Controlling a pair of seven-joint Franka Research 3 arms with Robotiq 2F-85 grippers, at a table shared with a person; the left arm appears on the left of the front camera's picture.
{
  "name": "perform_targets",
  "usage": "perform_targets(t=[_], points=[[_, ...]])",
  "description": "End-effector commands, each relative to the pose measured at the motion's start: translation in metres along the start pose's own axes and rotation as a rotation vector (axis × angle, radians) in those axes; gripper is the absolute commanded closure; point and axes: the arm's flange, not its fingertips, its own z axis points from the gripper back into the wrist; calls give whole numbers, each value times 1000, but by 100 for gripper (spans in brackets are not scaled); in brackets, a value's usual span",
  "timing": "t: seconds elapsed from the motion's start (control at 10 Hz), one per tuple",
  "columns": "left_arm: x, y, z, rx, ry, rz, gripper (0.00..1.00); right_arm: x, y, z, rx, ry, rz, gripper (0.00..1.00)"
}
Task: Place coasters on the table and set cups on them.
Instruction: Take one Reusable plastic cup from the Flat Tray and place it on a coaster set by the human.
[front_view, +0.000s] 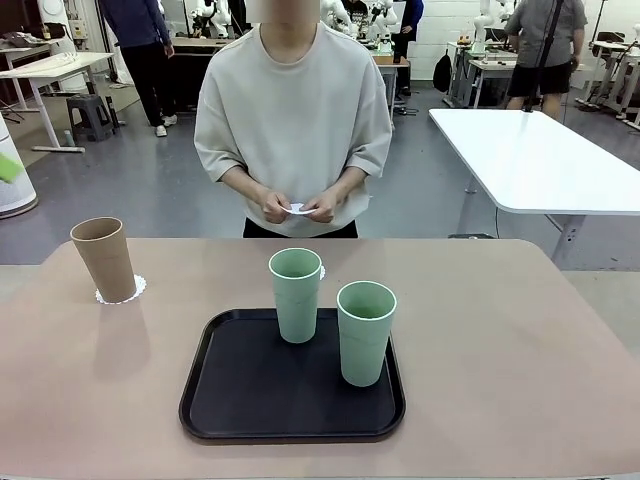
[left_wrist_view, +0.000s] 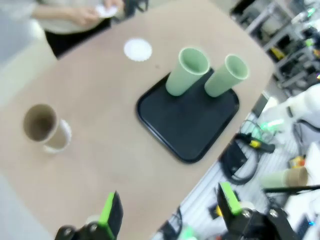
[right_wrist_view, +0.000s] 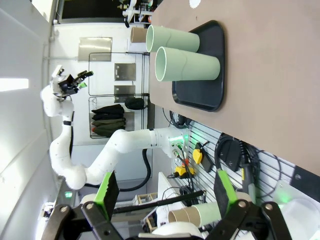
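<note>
The tan-brown tapered tumbler (front_view: 103, 258) already stood on a white lacy paper coaster (front_view: 128, 292) near the far left corner of the beige-pink surface (front_view: 520, 340). A second lacy coaster (left_wrist_view: 137, 49) lay bare just past the far edge of the black rounded tray (front_view: 250, 390). On the tray stood the farther mint green tumbler (front_view: 296, 294) and the nearer mint green tumbler (front_view: 366, 332). One mint tumbler should be gripped mid-wall, lifted clear of the tray's lip and lowered centred, without scuffing the thin paper. The left gripper (left_wrist_view: 169, 206) and right gripper (right_wrist_view: 165, 190) hung with fingers wide apart, empty and touching nothing.
</note>
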Motion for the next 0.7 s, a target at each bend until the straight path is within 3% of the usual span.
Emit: perform_targets(t=[0.0,0.3,0.6], points=[[21,-11,-47,41,120,-117,0,-1,0,1,13,0,4,0],[62,-4,-119,104,254,-258,0,-1,0,1,13,0,4,0],[92,10,-180,150,261,-305,0,-1,0,1,13,0,4,0]])
